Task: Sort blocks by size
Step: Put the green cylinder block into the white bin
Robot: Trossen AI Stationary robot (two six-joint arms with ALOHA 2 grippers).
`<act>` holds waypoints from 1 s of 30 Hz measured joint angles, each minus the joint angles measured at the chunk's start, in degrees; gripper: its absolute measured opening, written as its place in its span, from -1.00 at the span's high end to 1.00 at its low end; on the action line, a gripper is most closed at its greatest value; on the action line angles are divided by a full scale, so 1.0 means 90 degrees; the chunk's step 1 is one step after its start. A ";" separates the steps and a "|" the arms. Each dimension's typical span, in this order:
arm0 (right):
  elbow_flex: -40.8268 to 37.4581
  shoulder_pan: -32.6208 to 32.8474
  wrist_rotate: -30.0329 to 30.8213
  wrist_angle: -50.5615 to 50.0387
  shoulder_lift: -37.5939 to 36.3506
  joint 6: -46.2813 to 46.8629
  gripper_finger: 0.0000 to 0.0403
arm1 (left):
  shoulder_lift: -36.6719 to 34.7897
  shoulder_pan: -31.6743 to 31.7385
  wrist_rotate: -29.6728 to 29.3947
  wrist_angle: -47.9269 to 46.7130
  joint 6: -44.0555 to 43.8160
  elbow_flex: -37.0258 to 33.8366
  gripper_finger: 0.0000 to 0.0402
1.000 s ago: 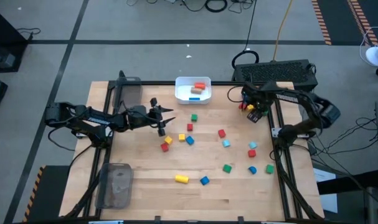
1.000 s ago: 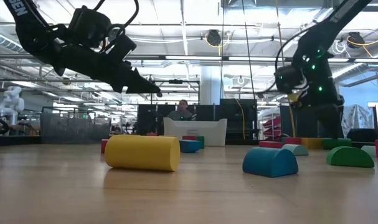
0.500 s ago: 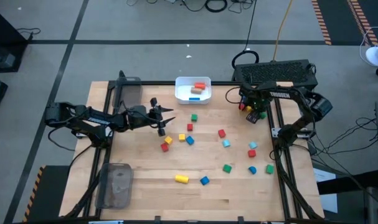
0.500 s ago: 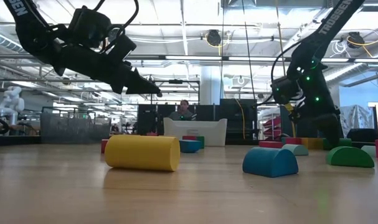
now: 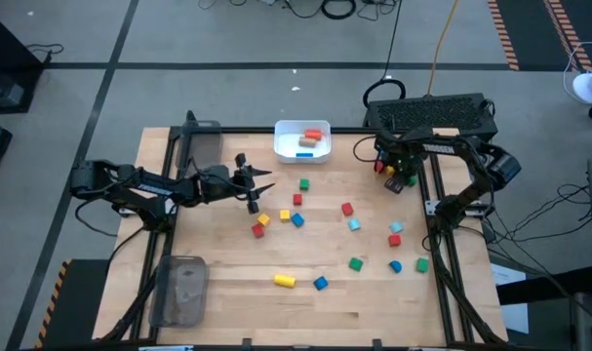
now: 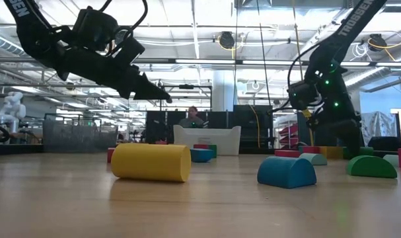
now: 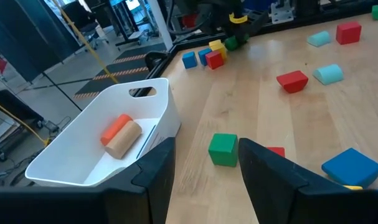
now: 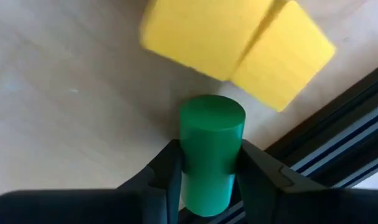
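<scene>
You have a pale wood-grain table [image 5: 227, 302] carrying one white plastic bin [image 7: 83, 163], smooth-walled, just beside the left end effector [image 7: 201, 180], whose fingers stand apart over nothing. The bin holds one tan cylinder [image 7: 121, 139] and one orange piece [image 7: 116, 126]. At the table's far right corner, the right end effector [image 8: 207, 171] points down, clamped on one smooth green cylinder [image 8: 210, 146]; two matte yellow blocks [image 8: 238, 43] lie just beyond it.
</scene>
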 joint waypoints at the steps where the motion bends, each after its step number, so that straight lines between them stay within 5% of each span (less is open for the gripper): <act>1: 0.0035 0.0021 -0.0106 -0.0065 0.0004 0.0117 0.47 | 0.0000 0.0000 -0.0001 0.0001 0.0000 -0.0001 0.12; 8: 0.0353 0.0345 -0.1040 -0.0145 0.0006 0.0446 0.47 | 0.0000 0.0000 0.0001 0.0018 0.0000 -0.0001 0.12; 30: 0.1859 0.1820 -0.2165 0.1320 0.0006 0.1045 0.46 | 0.0000 0.0000 -0.0001 0.0017 -0.0002 0.0000 0.12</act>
